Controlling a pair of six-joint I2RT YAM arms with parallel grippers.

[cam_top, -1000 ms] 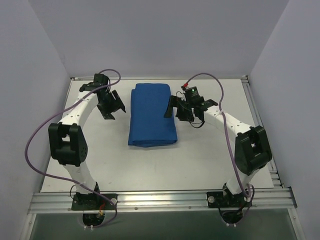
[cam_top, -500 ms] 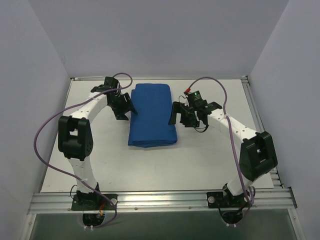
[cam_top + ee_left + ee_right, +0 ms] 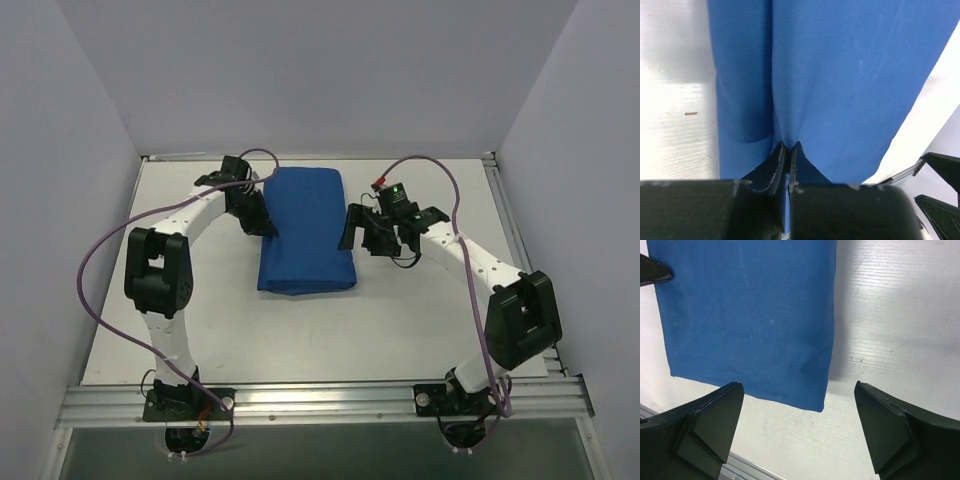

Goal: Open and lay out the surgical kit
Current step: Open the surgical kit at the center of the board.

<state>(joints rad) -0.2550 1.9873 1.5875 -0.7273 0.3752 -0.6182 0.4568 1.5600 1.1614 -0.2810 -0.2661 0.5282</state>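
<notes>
The surgical kit is a folded blue cloth wrap (image 3: pixel 305 230) lying flat in the middle of the white table. My left gripper (image 3: pixel 268 228) is at its left edge, shut, and in the left wrist view (image 3: pixel 787 147) a pinched fold of the blue cloth (image 3: pixel 850 75) sits between the fingertips. Just off the wrap's right edge, my right gripper (image 3: pixel 360 238) stands wide open. In the right wrist view it (image 3: pixel 797 386) spans the wrap's (image 3: pixel 745 315) corner and bare table and holds nothing. Whatever the wrap encloses is hidden.
The white table (image 3: pixel 420 320) is boxed in by pale walls at the left, back and right. An aluminium rail (image 3: pixel 320 400) runs along the near edge with both arm bases on it. Purple cables loop above each arm.
My left arm has swung right from the bare table to the wrap's left edge and closed on the cloth. The right gripper shifted slightly and stayed open.
</notes>
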